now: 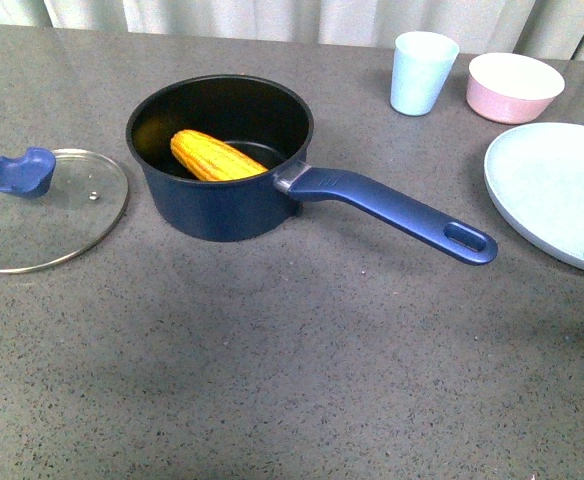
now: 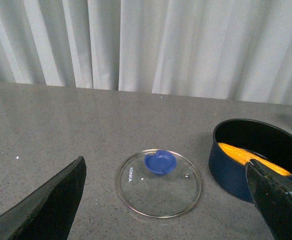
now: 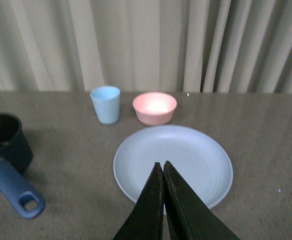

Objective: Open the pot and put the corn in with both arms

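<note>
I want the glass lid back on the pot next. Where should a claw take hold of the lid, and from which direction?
Probably the blue knob at the center of the glass lid, coming straight down from above. The lid lies flat on the table, rim flush, so its edge offers no purchase; the knob is the only raised part. The open left claw is closest.

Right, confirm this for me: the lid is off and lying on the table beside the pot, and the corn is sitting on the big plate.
Not quite. The corn is not on the plate; it lies inside the pot, as the front view shows, and the plate is bare. The rest holds: the lid is off and lying on the table beside the pot.
</note>
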`<move>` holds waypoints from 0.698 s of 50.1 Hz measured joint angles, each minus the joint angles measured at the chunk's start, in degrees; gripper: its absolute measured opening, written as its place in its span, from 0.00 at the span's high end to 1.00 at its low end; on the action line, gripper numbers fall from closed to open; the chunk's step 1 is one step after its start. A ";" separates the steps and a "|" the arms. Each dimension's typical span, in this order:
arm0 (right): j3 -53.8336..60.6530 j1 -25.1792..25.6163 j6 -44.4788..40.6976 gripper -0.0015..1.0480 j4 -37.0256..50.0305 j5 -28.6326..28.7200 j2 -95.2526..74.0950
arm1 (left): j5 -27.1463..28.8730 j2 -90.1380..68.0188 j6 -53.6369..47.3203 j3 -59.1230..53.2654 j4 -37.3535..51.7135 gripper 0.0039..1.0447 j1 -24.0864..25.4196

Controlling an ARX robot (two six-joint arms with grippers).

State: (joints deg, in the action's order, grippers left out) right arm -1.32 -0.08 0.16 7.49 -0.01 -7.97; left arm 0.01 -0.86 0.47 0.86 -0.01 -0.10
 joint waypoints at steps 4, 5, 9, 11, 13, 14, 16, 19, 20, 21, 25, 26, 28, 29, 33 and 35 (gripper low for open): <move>0.00 0.00 0.02 0.98 -5.70 -0.02 4.63 | 0.00 0.02 -0.02 0.00 0.00 0.08 0.00; 0.00 0.00 0.00 0.98 -6.71 -0.02 5.75 | 0.00 0.02 -0.02 0.00 0.00 0.08 0.00; 0.00 0.00 0.00 0.98 -7.26 0.02 7.39 | -0.02 0.02 -0.02 0.00 0.00 0.08 0.00; 0.00 0.00 0.00 0.98 -7.30 0.02 7.45 | -0.02 0.02 -0.02 0.00 0.00 0.08 0.00; 0.00 0.00 0.00 0.98 -7.37 0.00 7.52 | -0.02 0.00 -0.02 0.00 0.00 0.08 0.00; 0.00 0.00 0.00 0.98 -7.39 0.02 7.52 | 0.00 0.02 -0.02 0.00 0.00 0.08 0.00; 0.00 0.00 0.00 0.98 -7.39 0.02 7.54 | 0.00 0.00 -0.02 0.00 0.00 0.08 0.00; 0.00 0.00 0.00 0.98 -7.39 0.02 7.61 | 0.00 0.02 -0.02 0.00 0.00 0.08 0.00; 0.00 0.00 0.00 0.98 -7.39 0.02 7.61 | 0.00 0.02 -0.02 0.00 0.00 0.08 0.00; 0.00 0.00 0.00 0.98 -7.41 0.00 7.61 | 0.00 0.00 -0.02 0.00 0.00 0.08 0.00; 0.00 0.00 0.00 0.98 -7.41 0.02 7.61 | -0.02 0.02 -0.02 0.00 0.00 0.08 0.00; 0.00 0.00 0.00 0.98 -7.41 0.02 7.61 | 0.00 0.00 -0.02 0.00 0.00 0.08 0.00; 0.00 0.00 0.00 0.98 -7.41 0.00 7.61 | 0.00 0.00 -0.02 0.00 0.00 0.08 0.00; 0.00 0.00 0.00 0.98 -7.41 0.02 7.61 | 0.00 0.02 -0.02 0.00 0.00 0.08 0.00; 0.00 0.00 -0.02 0.86 -7.41 0.02 7.61 | 0.00 0.02 -0.02 0.00 0.00 0.08 0.00; 0.00 0.00 -0.02 0.78 -7.41 0.02 7.61 | 0.00 0.02 -0.02 0.00 0.00 0.08 0.00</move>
State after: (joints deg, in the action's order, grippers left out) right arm -1.32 -0.08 0.14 0.08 0.01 -0.36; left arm 0.01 -0.84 0.45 0.86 -0.01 -0.10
